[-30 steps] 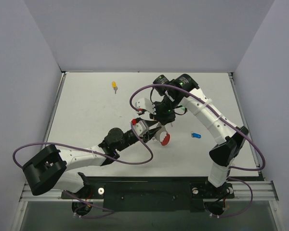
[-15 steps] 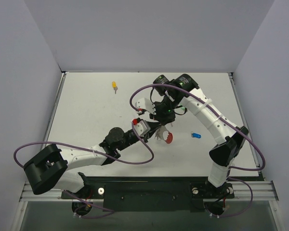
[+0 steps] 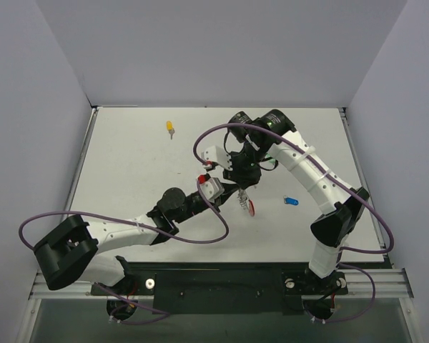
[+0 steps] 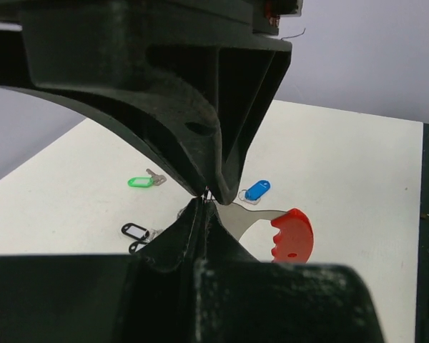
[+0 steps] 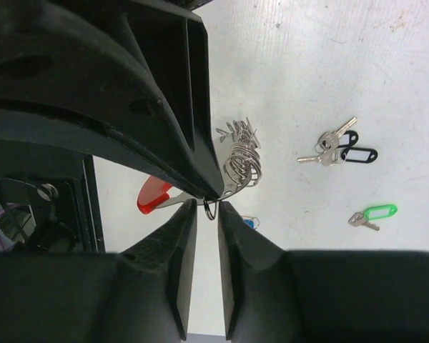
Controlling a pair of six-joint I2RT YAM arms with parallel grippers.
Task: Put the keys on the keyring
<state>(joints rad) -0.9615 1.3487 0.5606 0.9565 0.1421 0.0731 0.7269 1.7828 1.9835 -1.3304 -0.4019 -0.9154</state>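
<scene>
Left gripper [image 4: 204,200] clamps the keyring [image 3: 248,206]; blue key [image 3: 291,201] lies at three o'clock, nearer the right gripper [image 5: 207,207], whose grip I cannot tell.

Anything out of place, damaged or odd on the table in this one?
Nothing damaged or spilled. The only outlier is the yellow key, alone near the back left of the table, far from the keyring, blue key, green key and black key.

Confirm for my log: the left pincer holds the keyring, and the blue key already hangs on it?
No. The left pincer holds the keyring, but the blue key lies loose on the table, apart from it; the top view shows this.
</scene>
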